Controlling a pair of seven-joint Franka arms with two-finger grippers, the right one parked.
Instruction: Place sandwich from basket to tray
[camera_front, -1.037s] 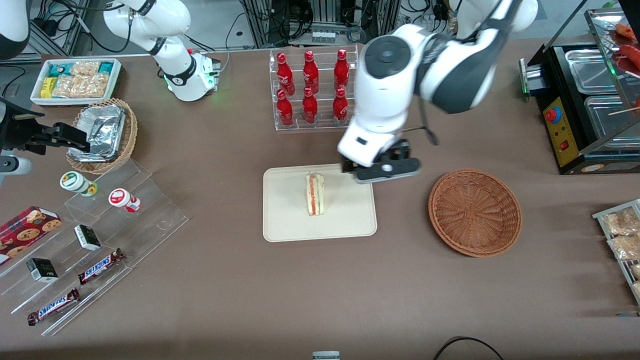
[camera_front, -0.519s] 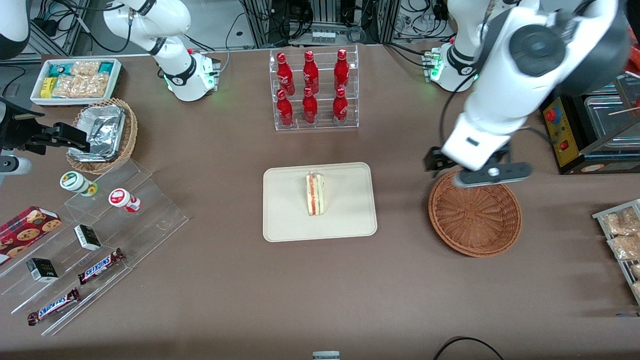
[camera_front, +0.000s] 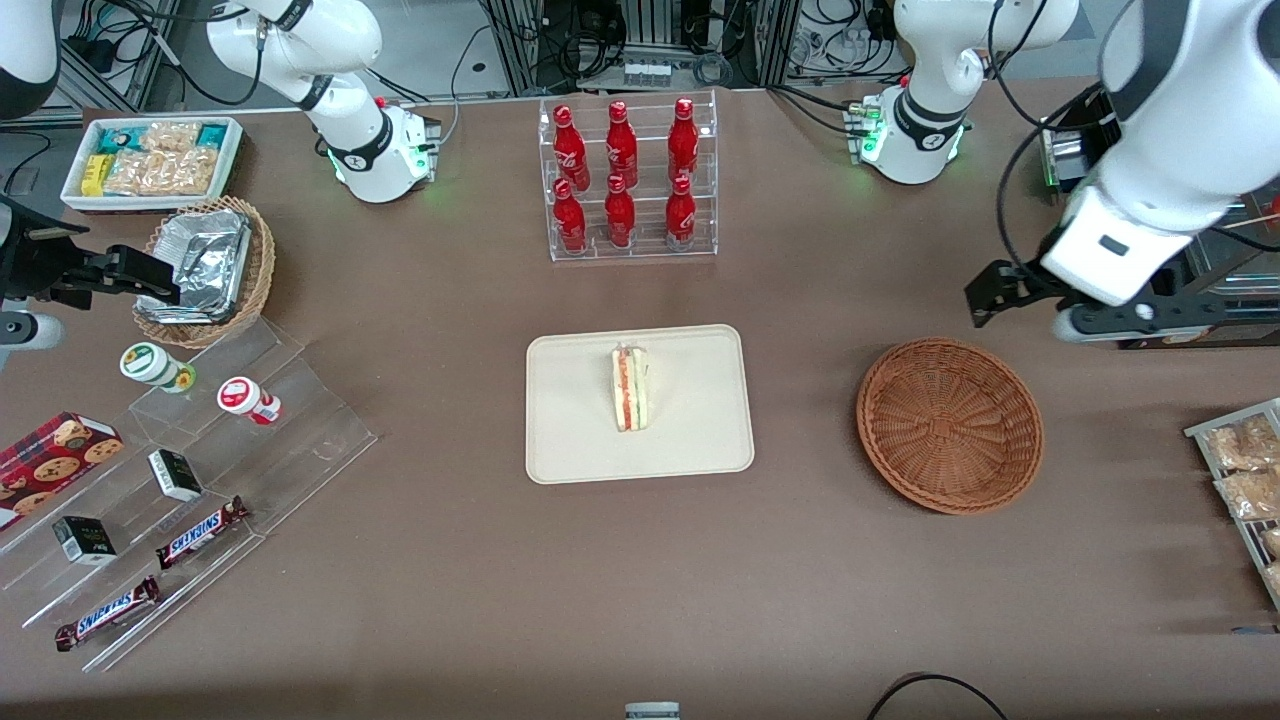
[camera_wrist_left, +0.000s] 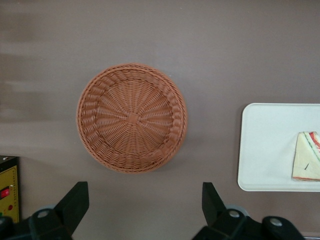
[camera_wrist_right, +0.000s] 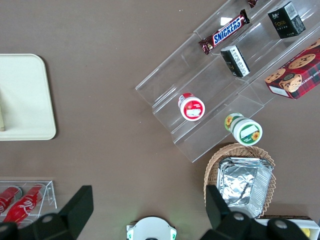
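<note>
Sandwich (camera_front: 631, 388): on the tray (camera_front: 570, 440), standing on edge, long axis running toward and away from the front camera, striped filling side up.
Basket (camera_front: 949, 424): holds nothing, well apart from the tray, toward the working arm's end of the table.
Gripper (camera_wrist_left: 145, 207): fingers spread wide, nothing between them (wrist view looks straight down past them at the basket); it hangs above the table farther from the front camera than the basket.
Key relation: sandwich lies well apart from the gripper, past the basket, toward the parked arm's end.
Judgement: nothing placed yet; the grasp is still to make.
</note>
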